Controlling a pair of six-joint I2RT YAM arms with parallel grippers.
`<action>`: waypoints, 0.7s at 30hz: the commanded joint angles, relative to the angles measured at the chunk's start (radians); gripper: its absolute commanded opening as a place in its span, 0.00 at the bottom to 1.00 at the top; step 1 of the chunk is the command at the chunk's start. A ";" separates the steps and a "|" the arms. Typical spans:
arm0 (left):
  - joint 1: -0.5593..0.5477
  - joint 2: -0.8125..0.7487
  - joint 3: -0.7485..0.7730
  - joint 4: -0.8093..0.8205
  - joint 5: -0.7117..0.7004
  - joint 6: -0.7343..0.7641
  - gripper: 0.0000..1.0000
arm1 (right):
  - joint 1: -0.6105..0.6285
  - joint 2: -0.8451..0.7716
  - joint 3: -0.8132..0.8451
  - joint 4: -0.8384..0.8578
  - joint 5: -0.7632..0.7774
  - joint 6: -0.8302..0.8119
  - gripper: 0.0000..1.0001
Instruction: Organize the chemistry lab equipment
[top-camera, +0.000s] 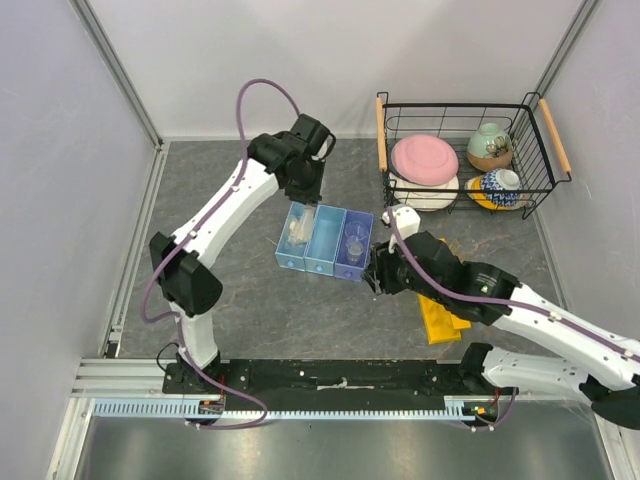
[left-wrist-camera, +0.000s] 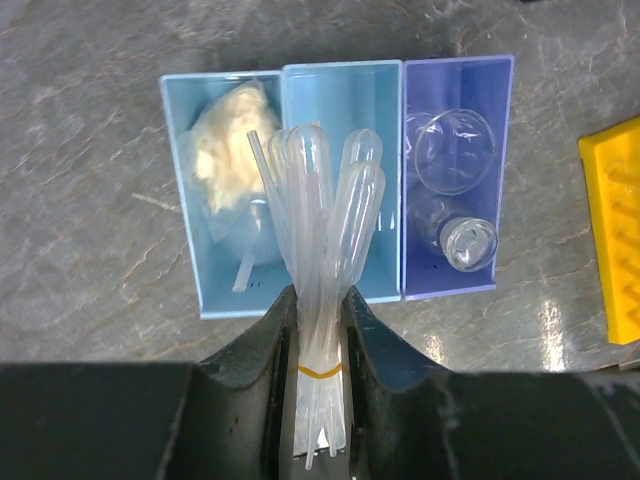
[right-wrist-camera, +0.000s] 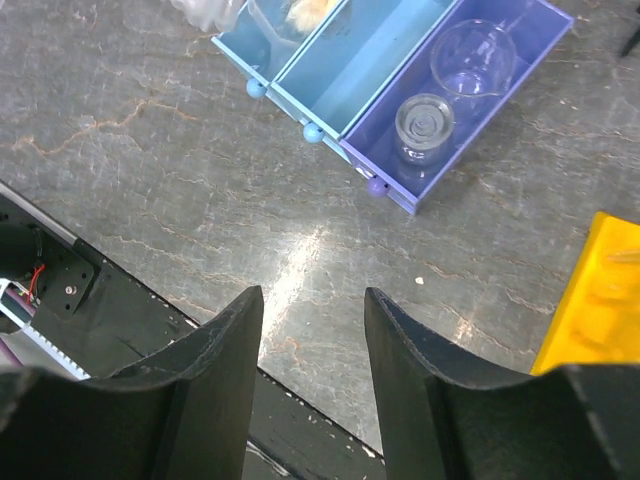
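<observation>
My left gripper (left-wrist-camera: 320, 300) is shut on a bundle of thin clear plastic pipettes (left-wrist-camera: 320, 190) bound by a yellow band. It holds them above the middle compartment of the blue tray (left-wrist-camera: 340, 95). The left compartment holds the cream lump (left-wrist-camera: 225, 140) and a clear funnel-like piece (left-wrist-camera: 245, 235). The purple right compartment holds a clear beaker (left-wrist-camera: 455, 150) and a smaller round clear vessel (left-wrist-camera: 468, 242). In the top view the left gripper (top-camera: 303, 195) is at the tray's (top-camera: 325, 250) far end. My right gripper (top-camera: 375, 272) (right-wrist-camera: 312, 300) is open and empty, over bare table near the tray's front right corner.
The yellow rack (top-camera: 440, 320) lies right of the tray, partly under my right arm; it also shows in the right wrist view (right-wrist-camera: 600, 300). A black wire basket (top-camera: 540, 125) with a pink plate (top-camera: 424, 157) and ceramic bowls stands at the back right. Walls enclose the table.
</observation>
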 joint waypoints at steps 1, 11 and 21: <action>-0.005 0.083 0.053 0.079 0.074 0.137 0.13 | 0.005 -0.082 0.007 -0.071 0.062 0.050 0.52; -0.015 0.206 0.005 0.198 0.114 0.127 0.09 | 0.005 -0.164 -0.008 -0.131 0.075 0.090 0.52; -0.016 0.242 -0.114 0.283 0.113 0.084 0.06 | 0.006 -0.164 -0.016 -0.145 0.084 0.089 0.52</action>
